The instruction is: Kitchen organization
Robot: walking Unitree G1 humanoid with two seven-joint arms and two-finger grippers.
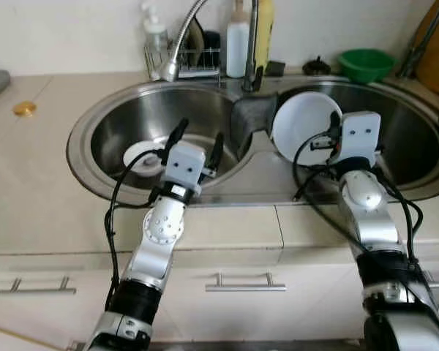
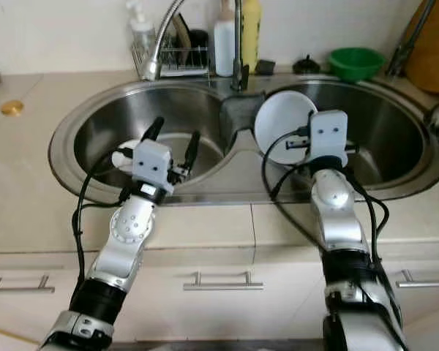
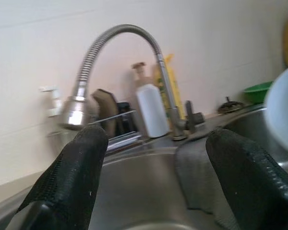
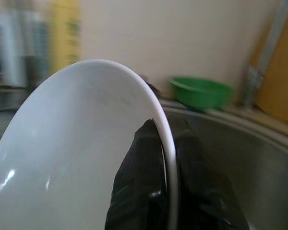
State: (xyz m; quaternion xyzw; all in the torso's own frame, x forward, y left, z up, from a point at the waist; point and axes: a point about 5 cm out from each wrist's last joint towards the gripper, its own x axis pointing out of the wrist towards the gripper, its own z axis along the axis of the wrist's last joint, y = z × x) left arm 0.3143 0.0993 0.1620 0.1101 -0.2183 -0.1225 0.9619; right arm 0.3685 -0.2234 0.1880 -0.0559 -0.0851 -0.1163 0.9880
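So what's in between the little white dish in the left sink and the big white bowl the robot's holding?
The steel divider between the two basins, with a grey dishcloth draped over it, seen in both eye views.

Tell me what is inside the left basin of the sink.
A small white dish lies on the bottom of the left basin, and the open left gripper hovers above it. The gripper and its cable cover part of the dish and the basin floor.

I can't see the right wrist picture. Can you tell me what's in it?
The right end effector pinches the rim of a white bowl, one black finger on each side, holding it tilted over the steel sink. Behind, blurry, a green bowl sits on the counter by the wall, with a yellow bottle farther off.
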